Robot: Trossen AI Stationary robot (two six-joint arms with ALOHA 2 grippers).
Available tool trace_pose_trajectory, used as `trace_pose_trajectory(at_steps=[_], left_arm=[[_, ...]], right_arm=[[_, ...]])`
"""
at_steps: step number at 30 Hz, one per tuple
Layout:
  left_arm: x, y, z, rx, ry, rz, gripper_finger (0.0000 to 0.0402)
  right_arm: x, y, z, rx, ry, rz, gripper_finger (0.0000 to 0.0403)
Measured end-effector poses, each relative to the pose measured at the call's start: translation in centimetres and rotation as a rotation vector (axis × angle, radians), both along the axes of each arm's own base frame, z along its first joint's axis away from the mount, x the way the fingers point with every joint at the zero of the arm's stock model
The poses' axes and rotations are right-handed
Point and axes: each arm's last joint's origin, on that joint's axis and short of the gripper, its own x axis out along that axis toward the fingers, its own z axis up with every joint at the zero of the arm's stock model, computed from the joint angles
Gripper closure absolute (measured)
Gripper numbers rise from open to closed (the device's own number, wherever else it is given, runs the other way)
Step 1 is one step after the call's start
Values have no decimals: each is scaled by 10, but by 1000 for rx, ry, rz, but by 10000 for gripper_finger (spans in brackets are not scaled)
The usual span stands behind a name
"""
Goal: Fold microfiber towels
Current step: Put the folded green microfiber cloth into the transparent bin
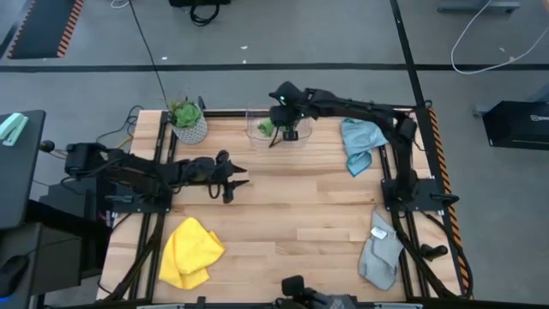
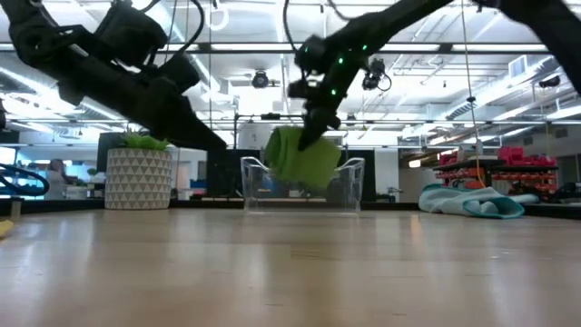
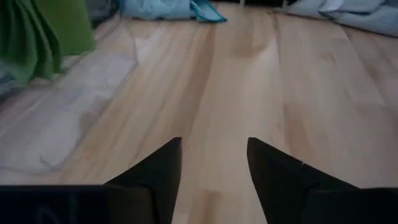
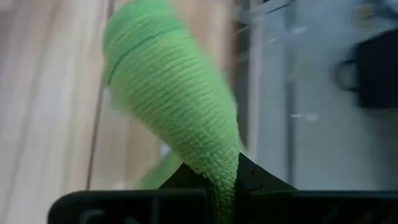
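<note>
Green towel [image 2: 304, 159] hangs pinched in the right tool [image 1: 288, 130] over the clear bin [image 2: 349, 186] (left tool [image 3: 214, 165] gapes empty, low over wood)

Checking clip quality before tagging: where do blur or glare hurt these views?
Right wrist view: the green towel fills the middle of the frame, soft and out of focus, the table and floor hazy behind. Low view: ceiling lights glare, arms nearly silhouetted. Left wrist view: far towels slightly soft. High view: evenly lit, sharp.

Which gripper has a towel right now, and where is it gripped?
The right gripper pinches the bright green microfiber towel by its bunched top, hanging over the clear plastic bin. The left gripper is open and empty.
</note>
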Motion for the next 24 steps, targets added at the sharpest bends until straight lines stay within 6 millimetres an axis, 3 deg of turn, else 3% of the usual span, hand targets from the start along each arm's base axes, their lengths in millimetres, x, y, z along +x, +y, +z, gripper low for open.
trace_pose_trajectory(at_steps=[7,17,24], left_arm=[[0,-1,1,-1,-6,-1,242],[1,-3,3,-33,-35,-17,273],[1,-3,4,-34,-48,-20,285]], right_arm=[[5,-22,-8,244,34,100,384],[-4,-54,-38,493,73,102,385],[-1,-63,-62,506,99,87,384]])
